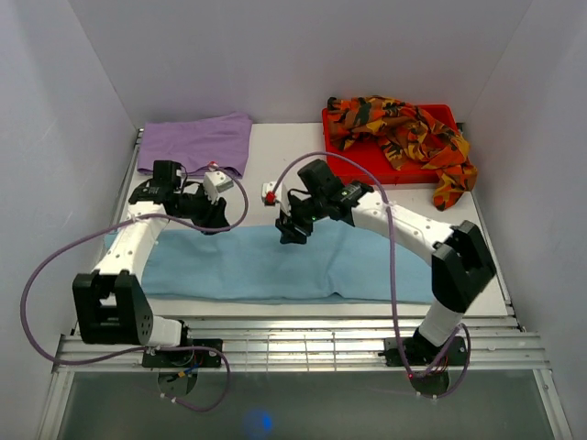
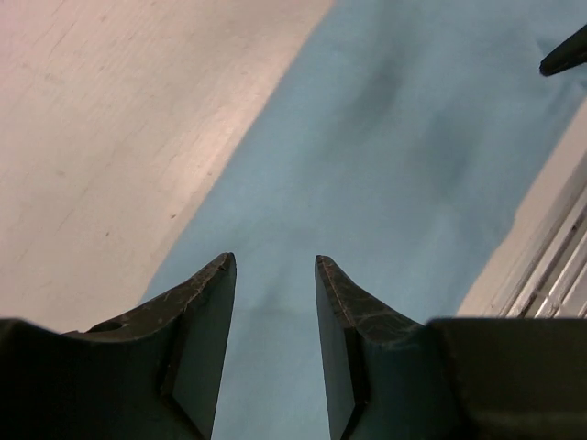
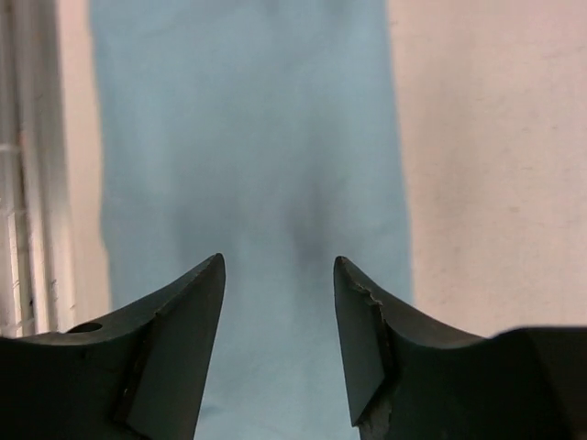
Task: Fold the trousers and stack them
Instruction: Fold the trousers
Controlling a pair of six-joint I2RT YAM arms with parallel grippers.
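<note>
Light blue trousers of soft plain cloth lie flat in a long band across the near part of the white bench. They run from the left side to the right, and their near edge is close to the slatted metal rail along the bench's near side.

My left fingers hang over the left part of that band, by its far edge. They stand apart with a clear gap between them. Nothing is in the gap, and through it I see only blue cloth below. The tips do not touch the cloth.

My right fingers hang over the far edge of the band near its middle. They too are spread and hold nothing, with blue cloth under them and bare bench to one side. In the left wrist view, a dark tip of the right fingers shows at the upper right corner, above the same cloth.

At the far left of the bench lie plain lilac trousers, folded into a flat rectangle, apart from the blue pair. At the far right stands a red plastic tray. In it sit crumpled patterned trousers in orange, red and black. One end of them spills over the tray's near right corner onto the bench.
</note>
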